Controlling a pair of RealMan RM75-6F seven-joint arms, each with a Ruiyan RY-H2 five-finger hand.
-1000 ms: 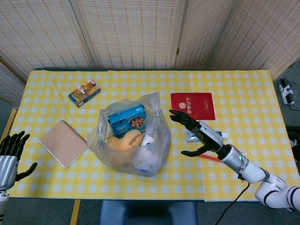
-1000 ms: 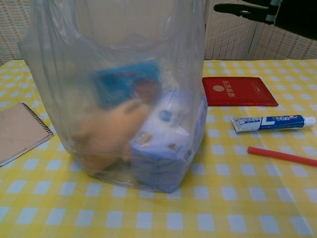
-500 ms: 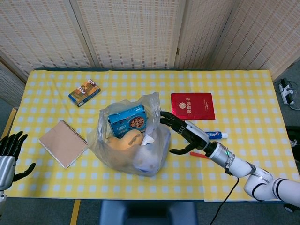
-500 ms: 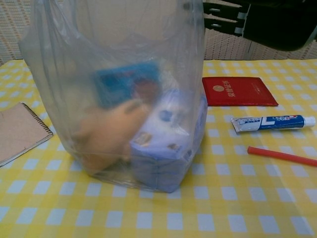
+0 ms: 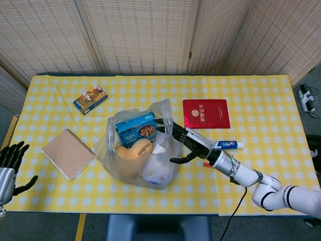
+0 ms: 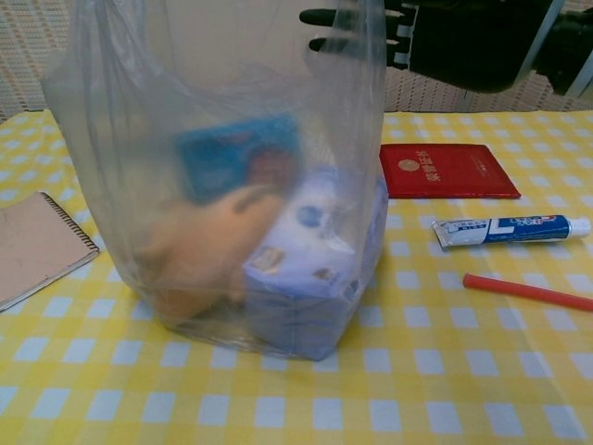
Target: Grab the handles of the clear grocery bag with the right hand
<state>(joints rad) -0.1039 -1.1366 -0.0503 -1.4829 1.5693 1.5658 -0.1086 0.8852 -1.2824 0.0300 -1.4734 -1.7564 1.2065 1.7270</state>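
Observation:
The clear grocery bag (image 5: pixel 140 150) stands upright at the table's middle, holding a blue cookie box (image 5: pixel 136 128), an orange-tan item and a blue-white pack. In the chest view the clear grocery bag (image 6: pixel 222 176) fills the left half. My right hand (image 5: pixel 184 142) is open, fingers spread, its fingertips at the bag's upper right rim beside the raised handle (image 5: pixel 164 109). In the chest view my right hand (image 6: pixel 445 42) shows at the top, fingertips behind the plastic. My left hand (image 5: pixel 11 163) hangs open off the table's left front corner.
A red booklet (image 5: pixel 206 113), a toothpaste tube (image 5: pixel 226 144) and a red pen (image 6: pixel 528 291) lie right of the bag. A brown notebook (image 5: pixel 67 153) sits left of it, a small box (image 5: pixel 90 98) at the back left.
My right hand has moved left from beside the toothpaste to the bag's right rim, still spread. The bag and left hand have barely shifted.

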